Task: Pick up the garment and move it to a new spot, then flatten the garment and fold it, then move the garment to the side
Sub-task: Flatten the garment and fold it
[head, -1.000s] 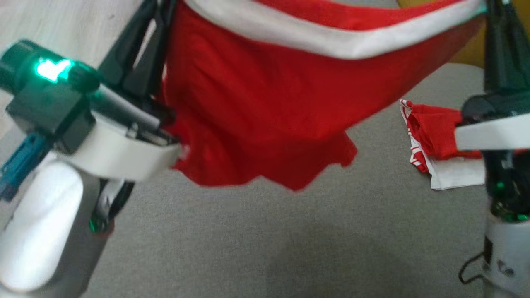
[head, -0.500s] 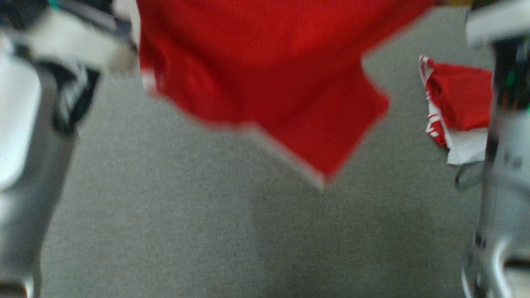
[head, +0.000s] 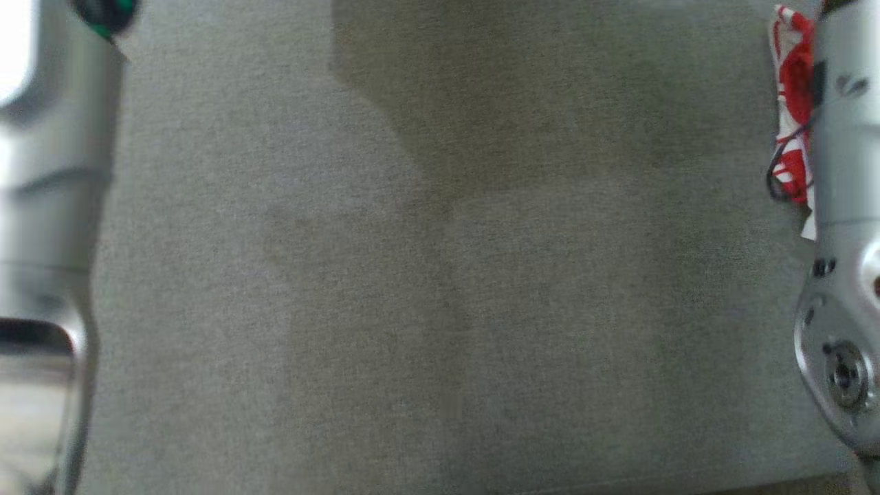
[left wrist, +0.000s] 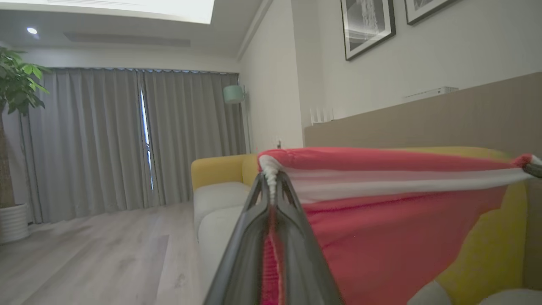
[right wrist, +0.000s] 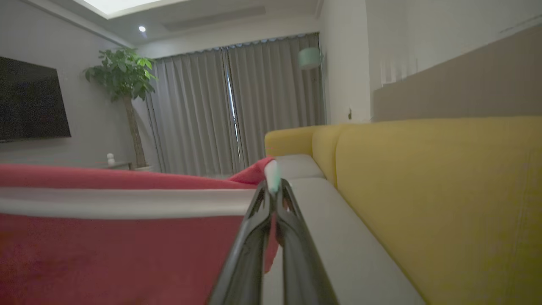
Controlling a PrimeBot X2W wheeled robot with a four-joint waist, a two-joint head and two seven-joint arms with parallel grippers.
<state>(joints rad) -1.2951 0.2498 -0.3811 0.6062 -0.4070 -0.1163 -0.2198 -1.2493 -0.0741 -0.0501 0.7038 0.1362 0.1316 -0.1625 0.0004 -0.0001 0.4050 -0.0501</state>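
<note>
The red garment (left wrist: pixel 381 237) hangs in the air over the grey sofa seat (head: pixel 440 309), stretched between two tools. The left tool (left wrist: pixel 271 178) is pinched tight on one end of its white band (left wrist: pixel 381 184), the right tool (right wrist: pixel 274 186) on the other. I think it is best to keep both tools level and pulled apart, then lower the garment slowly so it lands smooth. Around it are a yellow sofa back (right wrist: pixel 423 190), grey curtains (left wrist: pixel 106 140), a plant (right wrist: pixel 123 80) and a small folded red-and-white cloth (head: pixel 790 103).

Left gripper (left wrist: pixel 271 180), right gripper (right wrist: pixel 274 186): both clamped.
</note>
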